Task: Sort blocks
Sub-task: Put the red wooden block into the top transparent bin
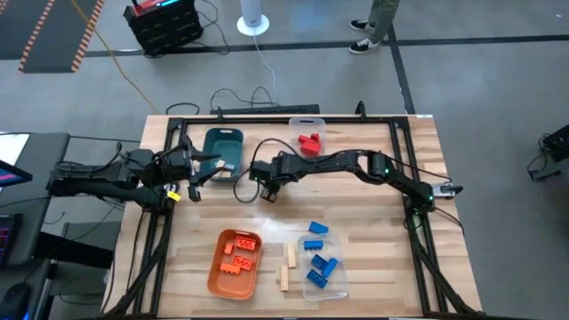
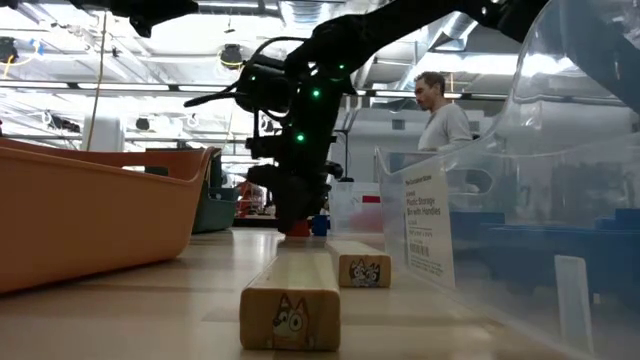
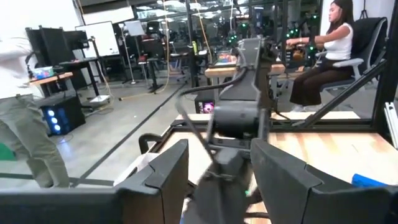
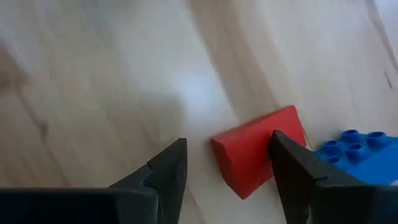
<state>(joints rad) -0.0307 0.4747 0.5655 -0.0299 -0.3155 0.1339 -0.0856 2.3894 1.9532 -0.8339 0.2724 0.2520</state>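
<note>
My right gripper is open and points steeply down at mid-table. A red block lies flat on the wood between its fingers, close to one of them. A blue block lies just beyond that finger. In the low view the red block and the blue block show under the gripper. My left gripper is open and level above the table's left side, by the teal tray, with nothing between its fingers. My right gripper stands over the red block from above. One finger covers the block's end next to the blue block. Whether it touches the block, I cannot tell. The block rests flat on the table.
An orange tray with orange blocks and a clear bin with blue blocks stand near the front edge. Two wooden blocks lie between them, and a loose blue block behind the bin. A far clear bin holds red blocks.
</note>
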